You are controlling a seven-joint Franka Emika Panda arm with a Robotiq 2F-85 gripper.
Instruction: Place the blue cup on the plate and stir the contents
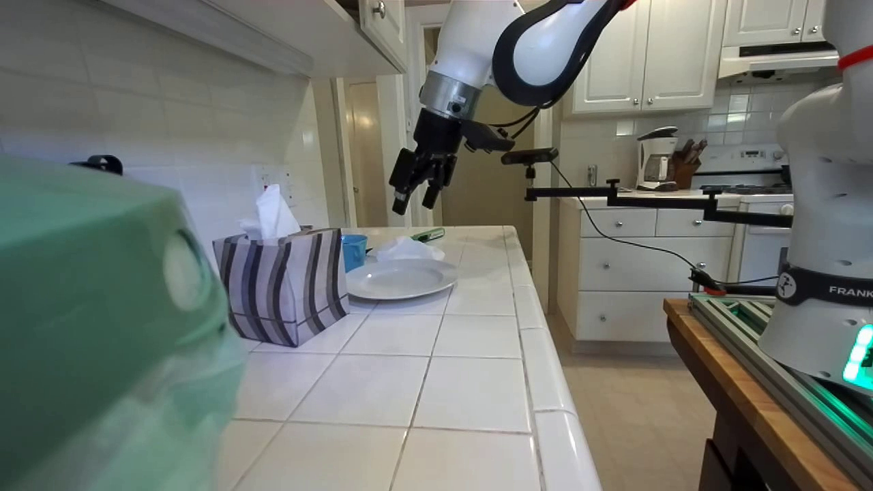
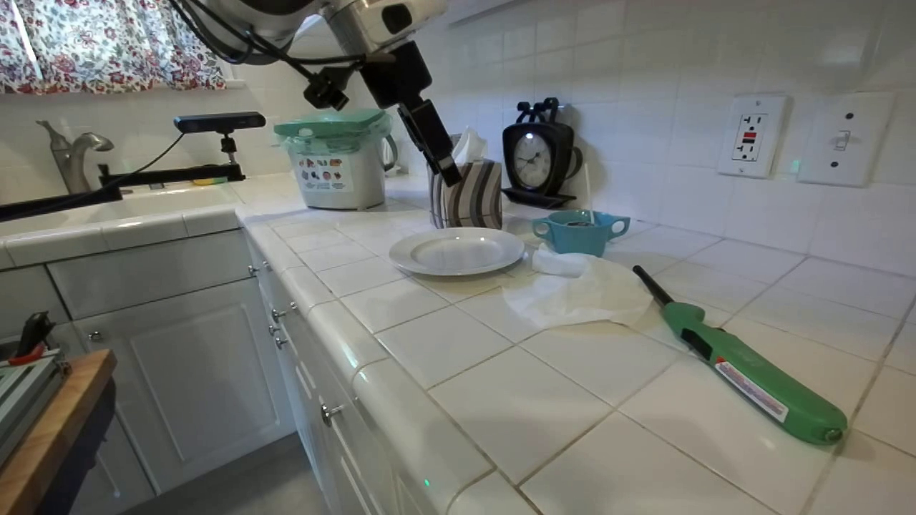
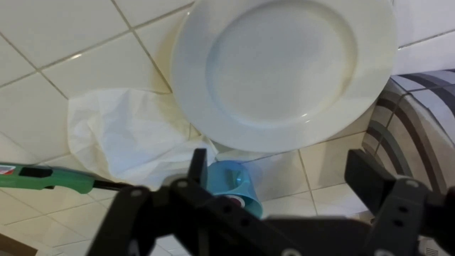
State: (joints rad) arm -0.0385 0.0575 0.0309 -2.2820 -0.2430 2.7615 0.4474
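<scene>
Jaws hang wide apart and empty above the bench [image 2: 537, 400]. Below them, the blue cup [image 2: 581, 237] stands beside the plate [image 2: 458, 252], so fetching the cup seems the step in hand; next the jaws should line up over it, descend and grip, keeping it level.

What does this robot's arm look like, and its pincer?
The arm is smooth, rounded white, with black trim, a red ring and a silver collar. The pincer is black, with two blocky fingers. Dark cables run alongside. The base wears a black band lettered FRANK at the picture's edge and a green light.
</scene>
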